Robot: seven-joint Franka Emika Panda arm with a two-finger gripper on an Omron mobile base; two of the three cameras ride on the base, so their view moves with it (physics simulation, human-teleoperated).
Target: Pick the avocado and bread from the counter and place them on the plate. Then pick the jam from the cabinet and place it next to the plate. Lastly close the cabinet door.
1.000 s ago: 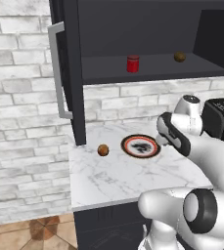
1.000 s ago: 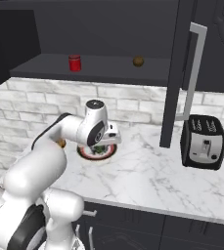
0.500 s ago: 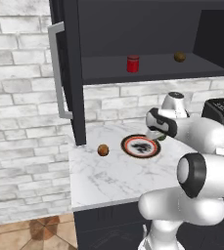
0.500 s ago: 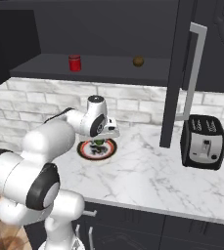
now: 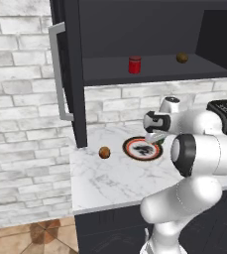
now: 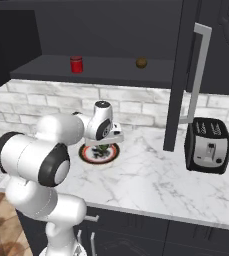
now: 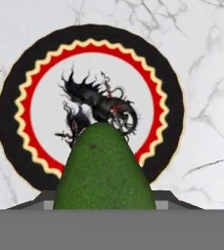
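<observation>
My gripper [image 5: 157, 138] hangs just above the plate [image 5: 130, 148], shut on the dark-green avocado [image 7: 103, 168]. In the hand view the avocado covers the near part of the plate's [image 7: 15, 97] patterned centre. The bread [image 5: 104, 152], an orange-brown ball, lies on the counter [image 5: 100, 181] left of the plate. The red jam [image 5: 135, 64] jar stands on the shelf of the open cabinet [image 5: 154, 30]. Its cabinet door [image 5: 73, 74] is swung out at the left, handle towards me.
A darker brown ball [image 5: 182, 57] sits on the shelf right of the jam. A black toaster [image 6: 208, 145] stands on the counter at the right, behind the other open door [image 6: 181, 75]. A brick wall backs the counter.
The arm has swung its elbow forward and the gripper has shifted a little to the left over the plate, still holding the avocado. Bread, jam and doors have not moved.
</observation>
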